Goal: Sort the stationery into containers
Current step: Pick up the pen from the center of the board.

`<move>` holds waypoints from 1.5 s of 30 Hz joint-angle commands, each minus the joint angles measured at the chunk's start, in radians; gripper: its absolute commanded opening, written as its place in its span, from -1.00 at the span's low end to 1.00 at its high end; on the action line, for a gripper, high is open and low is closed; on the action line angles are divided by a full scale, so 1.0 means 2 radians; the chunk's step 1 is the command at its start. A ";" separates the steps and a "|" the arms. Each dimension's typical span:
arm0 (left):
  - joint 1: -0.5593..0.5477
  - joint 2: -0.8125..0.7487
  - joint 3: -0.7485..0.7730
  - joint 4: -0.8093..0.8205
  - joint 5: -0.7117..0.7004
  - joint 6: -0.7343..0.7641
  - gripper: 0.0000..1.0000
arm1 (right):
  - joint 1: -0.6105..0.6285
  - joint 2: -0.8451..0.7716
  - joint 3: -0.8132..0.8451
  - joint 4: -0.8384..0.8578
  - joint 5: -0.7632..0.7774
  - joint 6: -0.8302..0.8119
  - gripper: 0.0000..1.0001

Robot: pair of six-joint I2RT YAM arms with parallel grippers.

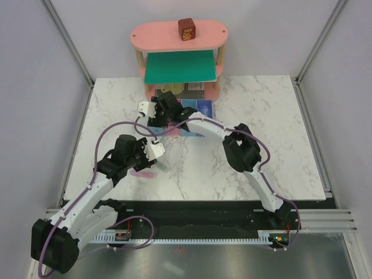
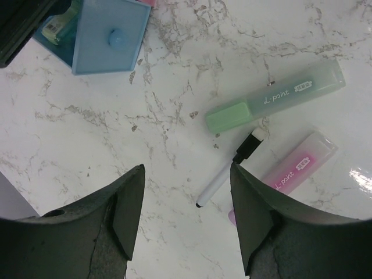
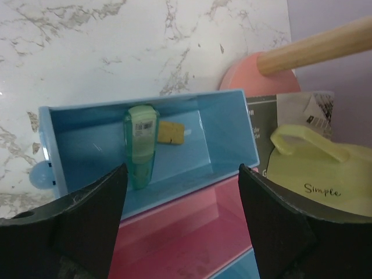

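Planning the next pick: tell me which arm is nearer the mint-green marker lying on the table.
Left. The left arm hovers with jaws open just beside the mint-green marker; the right arm reaches farther back, jaws over the light blue bin.

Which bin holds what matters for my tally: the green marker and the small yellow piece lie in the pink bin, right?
No. The green marker and the small yellow piece lie in the light blue bin, not the pink bin beside it, whose visible part holds nothing. The right wrist view shows it.
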 commanded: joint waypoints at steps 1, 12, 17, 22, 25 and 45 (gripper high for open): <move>0.002 0.003 0.030 0.015 0.006 -0.020 0.34 | -0.019 -0.038 -0.018 0.008 0.016 0.033 0.69; 0.001 -0.009 0.032 0.009 0.002 -0.020 0.34 | -0.029 -0.037 -0.038 -0.007 0.017 0.053 0.69; 0.001 0.002 0.034 0.012 0.016 -0.018 0.36 | -0.034 -0.083 -0.007 -0.002 0.022 0.091 0.74; 0.001 0.026 0.022 0.023 0.068 0.026 0.36 | -0.050 -0.163 0.009 -0.047 0.046 0.124 0.96; 0.000 0.051 0.020 0.028 0.107 0.054 0.36 | -0.070 -0.227 -0.046 -0.078 0.041 0.121 0.96; -0.017 0.246 0.088 0.017 0.145 0.200 0.39 | -0.162 -0.488 -0.353 -0.181 0.060 0.066 0.96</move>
